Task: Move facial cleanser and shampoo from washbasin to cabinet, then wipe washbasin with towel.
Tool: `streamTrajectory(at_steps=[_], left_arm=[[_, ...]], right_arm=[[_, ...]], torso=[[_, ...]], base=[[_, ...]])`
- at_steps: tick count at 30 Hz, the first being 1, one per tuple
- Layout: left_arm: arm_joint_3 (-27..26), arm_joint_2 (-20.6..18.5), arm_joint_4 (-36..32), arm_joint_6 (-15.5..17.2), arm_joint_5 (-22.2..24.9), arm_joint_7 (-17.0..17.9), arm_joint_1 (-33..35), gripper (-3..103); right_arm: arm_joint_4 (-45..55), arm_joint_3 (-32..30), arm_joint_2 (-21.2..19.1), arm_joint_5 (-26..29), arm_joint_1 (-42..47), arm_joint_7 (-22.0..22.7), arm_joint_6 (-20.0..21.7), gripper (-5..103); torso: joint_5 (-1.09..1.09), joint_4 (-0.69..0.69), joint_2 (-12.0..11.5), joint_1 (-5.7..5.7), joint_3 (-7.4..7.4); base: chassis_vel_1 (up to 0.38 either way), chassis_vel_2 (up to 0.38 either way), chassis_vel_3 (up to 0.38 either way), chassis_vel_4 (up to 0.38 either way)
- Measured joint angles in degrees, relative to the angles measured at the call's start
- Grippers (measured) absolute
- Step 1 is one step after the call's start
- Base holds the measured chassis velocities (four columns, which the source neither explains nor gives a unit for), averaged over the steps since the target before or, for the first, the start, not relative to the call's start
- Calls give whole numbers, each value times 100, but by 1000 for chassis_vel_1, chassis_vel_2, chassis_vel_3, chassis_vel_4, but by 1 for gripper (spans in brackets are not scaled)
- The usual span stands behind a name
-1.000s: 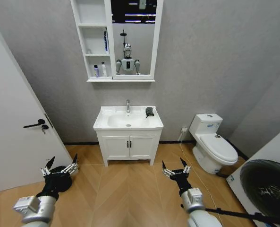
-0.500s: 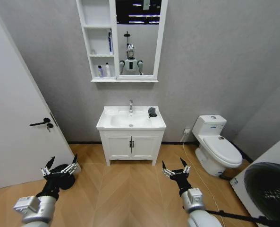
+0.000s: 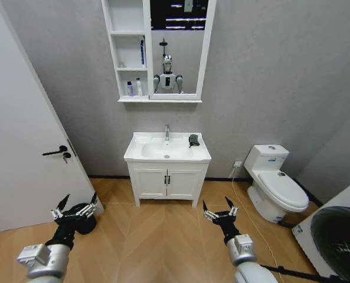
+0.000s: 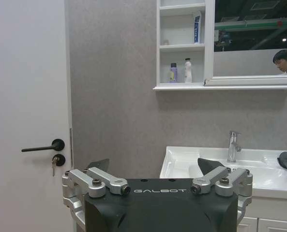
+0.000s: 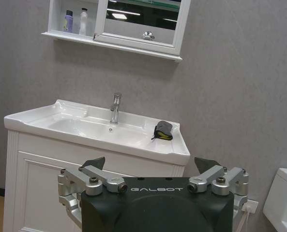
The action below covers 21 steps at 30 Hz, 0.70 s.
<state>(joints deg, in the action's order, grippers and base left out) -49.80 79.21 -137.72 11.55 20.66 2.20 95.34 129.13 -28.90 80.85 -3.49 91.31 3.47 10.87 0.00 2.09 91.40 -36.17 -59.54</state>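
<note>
The cabinet [image 3: 129, 50] hangs on the grey wall above the washbasin, joined to the left side of a white-framed mirror [image 3: 180, 41]. Its lowest niche holds the facial cleanser [image 3: 130, 89] and the shampoo [image 3: 138, 87], standing upright side by side, the purple bottle to the left of the white one. The middle niche holds a blue-and-white tube [image 3: 143, 52] standing against its right wall; its label cannot be read. The top niche is cut off by the upper edge of the head view.

The washbasin [image 3: 151, 154] sits on a low white two-door cupboard [image 3: 167, 183] with black handles. A chrome faucet [image 3: 167, 131] rises at the back rim. The towel [image 3: 194, 140] lies bunched on the flat rim at the right rear corner, beside the bowl; in the right wrist view a yellow edge shows on it.

A white door [image 3: 21, 153] with a black lever handle stands at the left; a toilet [image 3: 275, 188] stands at the right.

Both arms are held low over the wooden floor, well short of the washbasin. The left gripper [image 3: 75, 210] has its jaws spread wide, holding nothing. The right gripper [image 3: 219, 211] is likewise spread and empty.
</note>
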Motion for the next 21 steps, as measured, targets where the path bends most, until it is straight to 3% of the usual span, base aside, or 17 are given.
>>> streamTrajectory(at_steps=[21], left_arm=[[0, 0, 0, 0, 0, 0, 0, 100]], right_arm=[[0, 0, 0, 0, 0, 0, 0, 100]], torso=[[0, 0, 0, 0, 0]], base=[[0, 0, 0, 0]])
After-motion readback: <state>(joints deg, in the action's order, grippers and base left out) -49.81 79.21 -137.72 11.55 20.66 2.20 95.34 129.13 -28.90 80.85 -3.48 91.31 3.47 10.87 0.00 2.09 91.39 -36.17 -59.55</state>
